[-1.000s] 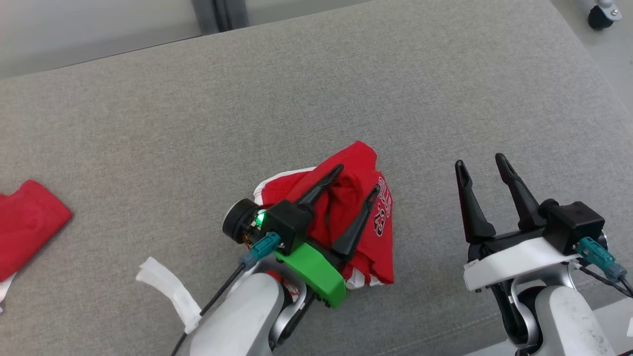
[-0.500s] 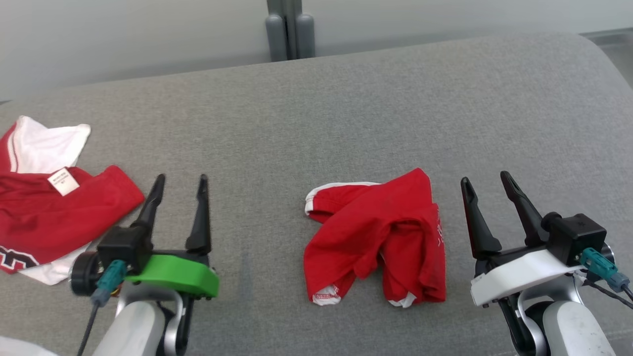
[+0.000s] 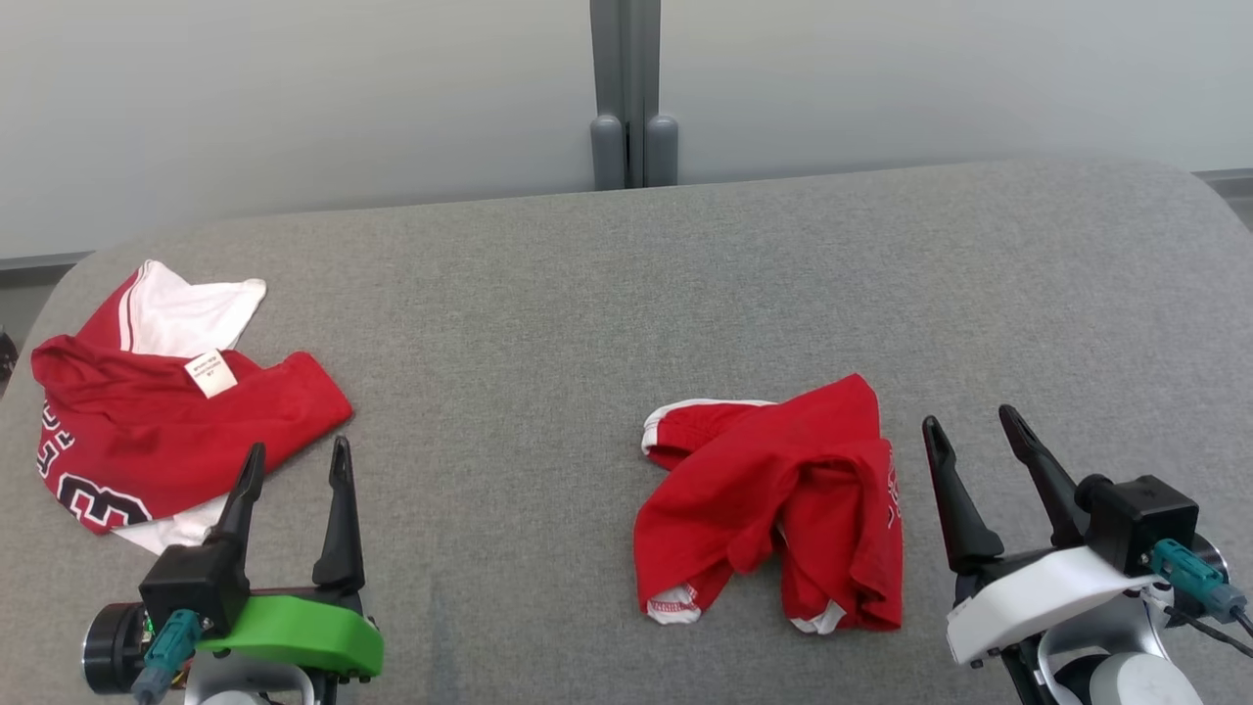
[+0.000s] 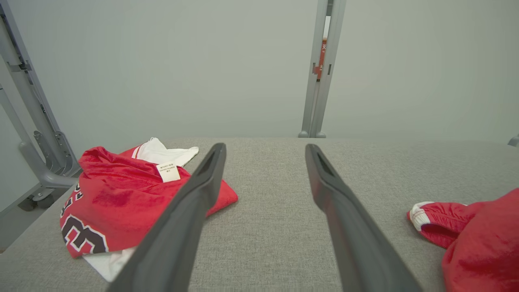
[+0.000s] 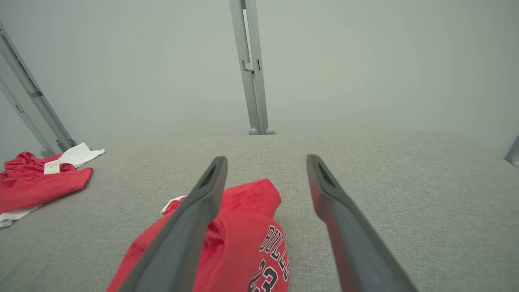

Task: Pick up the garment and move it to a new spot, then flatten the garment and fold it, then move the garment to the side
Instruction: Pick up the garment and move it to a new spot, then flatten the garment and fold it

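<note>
Here's the garment (image 3: 773, 509): a red, crumpled heap lying loose on the grey padded surface (image 3: 548, 313). In the head view it sits at about 4 o'clock from the surface's middle. It's bunched up, not flat. A white-banded cuff (image 3: 658, 436) pokes out toward 10 o'clock, more white trim shows along the 6 o'clock side, and lettering runs down the 3 o'clock edge. From the right wrist view that print reads "BULLS" over "23". Nothing grips the cloth.

Just beside it at 3 o'clock stands the right gripper (image 3: 969, 417), jaws spread wide with nothing between them, tips pointing to 12 o'clock. In the head view it stands clear of the fabric.

Swing across to 9 o'clock, well apart from the garment, and there's the left gripper (image 3: 299, 446) on its green mount (image 3: 294, 632). It's also wide and also empty, with bare grey surface showing between the fingers in the left wrist view.

Its tips are near the hem of a second red garment (image 3: 147, 431), which lies at 10 o'clock from the first, by the surface's left end. That one shows a white panel, a white label (image 3: 210, 373) and black-and-white numerals.

Up at 12 o'clock a grey post (image 3: 634, 98) rises against the pale wall (image 3: 294, 98) behind the surface.
</note>
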You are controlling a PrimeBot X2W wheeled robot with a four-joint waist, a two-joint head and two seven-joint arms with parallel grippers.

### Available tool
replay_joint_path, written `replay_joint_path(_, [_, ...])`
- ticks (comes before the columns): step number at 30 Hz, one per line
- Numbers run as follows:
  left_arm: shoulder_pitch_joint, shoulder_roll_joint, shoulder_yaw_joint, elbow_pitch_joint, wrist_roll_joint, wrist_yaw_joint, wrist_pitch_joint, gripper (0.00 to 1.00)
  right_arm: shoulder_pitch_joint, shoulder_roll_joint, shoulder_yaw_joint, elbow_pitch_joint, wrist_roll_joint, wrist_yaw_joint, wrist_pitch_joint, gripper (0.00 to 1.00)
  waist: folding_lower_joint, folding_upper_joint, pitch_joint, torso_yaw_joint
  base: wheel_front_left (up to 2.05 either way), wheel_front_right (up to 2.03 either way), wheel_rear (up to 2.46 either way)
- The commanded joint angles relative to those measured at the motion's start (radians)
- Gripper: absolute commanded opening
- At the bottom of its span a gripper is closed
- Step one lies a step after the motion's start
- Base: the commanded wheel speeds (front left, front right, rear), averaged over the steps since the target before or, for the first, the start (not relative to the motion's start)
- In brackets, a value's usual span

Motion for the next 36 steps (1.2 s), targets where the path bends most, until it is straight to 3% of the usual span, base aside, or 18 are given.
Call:
replay_joint_path(1, [0.021,0.006,-0.002,-0.005,0.010,0.007,0.001,1.00,0.017,-0.002,-0.003,-0.006,-0.002,0.000,0.005,1.00,0.0000,0.0000,-0.008,-0.007,0.00,0.00,0.00])
replay_joint_path(24, [0.029,0.016,-0.019,-0.041,0.007,0.030,0.019,1.00,0.028,0.002,0.020,-0.013,-0.003,0.000,0.030,1.00,0.0000,0.0000,0.006,-0.009,0.00,0.00,0.00])
replay_joint_path(30, [-0.002,0.013,-0.027,-0.053,0.015,0.028,0.019,1.00,0.064,-0.002,0.116,0.052,0.011,0.000,0.066,1.00,0.0000,0.0000,0.045,0.003,0.00,0.00,0.00])
replay_joint_path(35, [-0.030,0.007,-0.034,-0.050,0.022,0.020,0.012,1.00,0.047,0.004,0.114,0.143,0.001,0.000,0.063,1.00,0.0000,0.0000,0.079,0.016,0.00,0.00,0.00])
replay_joint_path(36, [-0.034,0.005,-0.035,-0.048,0.022,0.019,0.011,1.00,0.039,0.005,0.116,0.154,0.000,0.000,0.059,0.46,0.0000,0.0000,0.083,0.017,0.00,0.00,0.00])
